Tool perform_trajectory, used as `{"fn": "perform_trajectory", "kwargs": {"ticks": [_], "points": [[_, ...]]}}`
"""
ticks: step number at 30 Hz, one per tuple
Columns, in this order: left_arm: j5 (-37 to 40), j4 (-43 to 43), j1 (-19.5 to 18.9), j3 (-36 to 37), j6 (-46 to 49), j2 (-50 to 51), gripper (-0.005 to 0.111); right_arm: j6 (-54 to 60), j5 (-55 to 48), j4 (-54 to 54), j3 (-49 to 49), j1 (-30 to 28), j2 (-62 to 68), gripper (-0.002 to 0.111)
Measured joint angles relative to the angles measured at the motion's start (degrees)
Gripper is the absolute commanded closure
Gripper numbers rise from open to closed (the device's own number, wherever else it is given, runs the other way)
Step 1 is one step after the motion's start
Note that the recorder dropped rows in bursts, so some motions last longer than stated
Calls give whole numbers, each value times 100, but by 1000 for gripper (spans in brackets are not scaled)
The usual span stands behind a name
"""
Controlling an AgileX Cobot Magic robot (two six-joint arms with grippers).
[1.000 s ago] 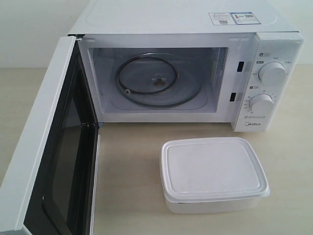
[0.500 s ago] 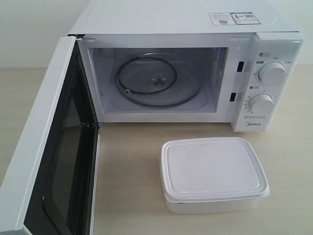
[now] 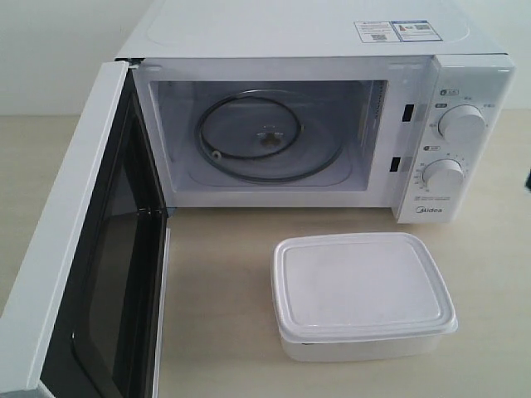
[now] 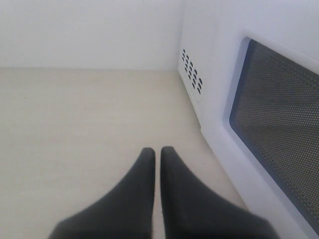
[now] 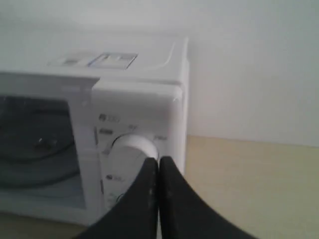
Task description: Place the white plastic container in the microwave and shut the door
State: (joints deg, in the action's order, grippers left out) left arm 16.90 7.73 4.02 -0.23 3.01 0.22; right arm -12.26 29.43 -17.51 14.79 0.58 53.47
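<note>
On the desk [image 3: 216,282] the white plastic container [image 3: 361,292] sits untouched, the door [image 3: 62,249] open; left gripper [image 4: 157,152] and right gripper [image 5: 158,160] pinched together, empty.

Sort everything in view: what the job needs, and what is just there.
Job: white plastic container, microwave, its open door.
Just there: table, label sticker, upper dial, lower dial.
</note>
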Motion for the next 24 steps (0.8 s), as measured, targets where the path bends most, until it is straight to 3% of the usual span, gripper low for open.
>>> {"fn": "perform_trajectory", "kwargs": {"ticks": [3,10,14,24], "points": [[0,0,0,0,0,0,102,-676,1157,-1654,0,0,1194,108],[0,0,0,0,0,0,102,-1137,2486,-2903,-278,0,2206,108],[0,0,0,0,0,0,102,-823,3108,-3154,-625,0,2469,108],[0,0,0,0,0,0,102,14,2912,-2497,-909,0,2836,108]]}}
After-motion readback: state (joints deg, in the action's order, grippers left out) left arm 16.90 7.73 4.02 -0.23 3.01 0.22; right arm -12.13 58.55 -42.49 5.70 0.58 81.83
